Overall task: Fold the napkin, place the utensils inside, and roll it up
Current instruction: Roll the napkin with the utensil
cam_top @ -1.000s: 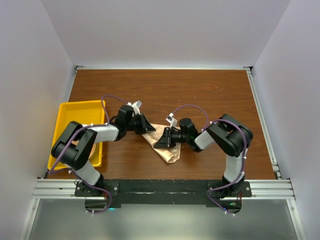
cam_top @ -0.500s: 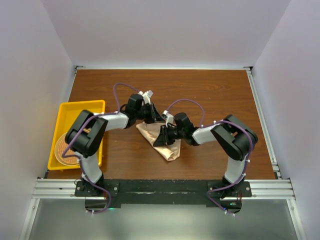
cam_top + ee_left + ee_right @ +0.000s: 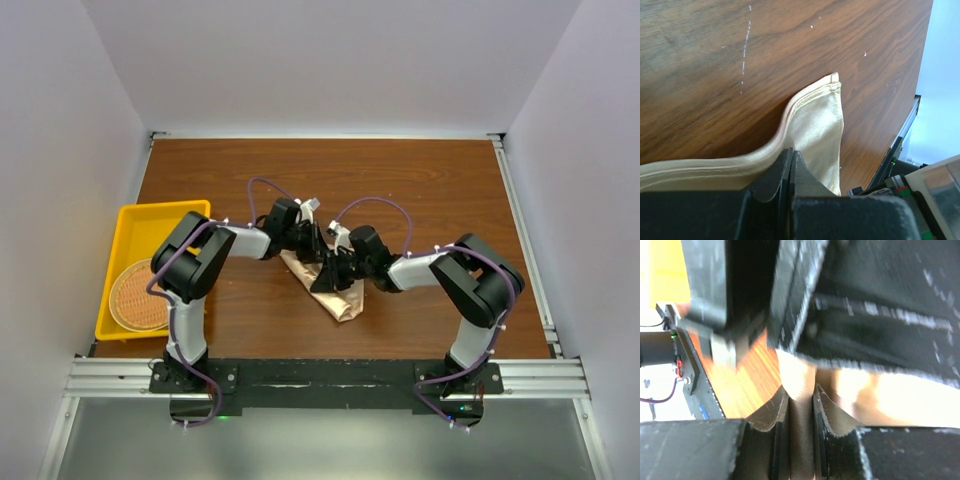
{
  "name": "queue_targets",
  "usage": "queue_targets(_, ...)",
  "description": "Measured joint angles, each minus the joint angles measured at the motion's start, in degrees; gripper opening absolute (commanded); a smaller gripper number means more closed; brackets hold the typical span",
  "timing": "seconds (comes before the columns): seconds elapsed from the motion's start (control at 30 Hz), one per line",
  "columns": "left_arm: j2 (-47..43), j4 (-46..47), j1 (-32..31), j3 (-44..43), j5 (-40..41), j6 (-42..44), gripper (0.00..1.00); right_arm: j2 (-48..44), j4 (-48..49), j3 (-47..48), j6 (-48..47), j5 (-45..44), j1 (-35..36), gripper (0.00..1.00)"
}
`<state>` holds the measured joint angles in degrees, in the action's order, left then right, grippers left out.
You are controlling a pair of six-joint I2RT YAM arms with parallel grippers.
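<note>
The peach-orange napkin (image 3: 338,297) lies bunched in a rough triangle on the wooden table, near the front centre. My left gripper (image 3: 313,246) is at its upper left edge. In the left wrist view its jaws (image 3: 791,153) are pressed together on the napkin's hemmed edge (image 3: 819,122), which curves up off the wood. My right gripper (image 3: 330,268) meets it from the right. In the right wrist view it (image 3: 801,396) is shut on a fold of the napkin (image 3: 892,395) that runs between the fingers. No utensils are in view.
A yellow tray (image 3: 140,218) stands at the left edge of the table with a round wicker mat (image 3: 138,298) in it. The two wrists nearly touch over the napkin. White walls enclose the table on three sides.
My left gripper has shifted a little to the right, at the napkin's top edge by the right gripper. The napkin's left corner has drawn in. The right gripper has barely moved.
</note>
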<state>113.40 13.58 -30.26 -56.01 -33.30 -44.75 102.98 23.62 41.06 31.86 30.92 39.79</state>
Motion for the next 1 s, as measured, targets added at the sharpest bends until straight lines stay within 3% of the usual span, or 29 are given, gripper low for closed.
queue_targets(0.37,1.66,-3.67,1.90,-3.58,0.11,0.50,0.00,-1.33,1.79,-2.56,0.09,-0.68,-0.15,0.00)
queue_targets(0.57,2.36,-7.89,2.21,-6.93,1.31,2.89,0.00,2.54,5.29,-1.36,0.83,4.17,-1.31,0.00)
queue_targets(0.67,2.29,-11.41,2.34,-8.70,2.23,4.48,0.17,5.07,6.23,0.61,0.96,7.28,-1.70,0.01)
queue_targets(0.7,2.16,-12.61,2.40,-9.25,2.73,5.05,0.31,5.84,6.29,1.20,0.96,8.26,-1.95,0.02)
queue_targets(0.8,-0.15,-16.94,2.58,-10.12,5.70,6.45,0.45,7.72,6.29,2.60,0.94,11.74,-2.91,0.04)
queue_targets(0.93,-6.40,-22.16,3.74,-10.14,10.29,7.58,0.47,9.60,4.24,4.98,0.02,15.47,-3.82,0.08)
queue_targets(1.0,-10.14,-23.39,4.63,-9.99,11.37,8.26,0.42,10.25,2.54,6.32,-0.96,16.70,-3.96,0.09)
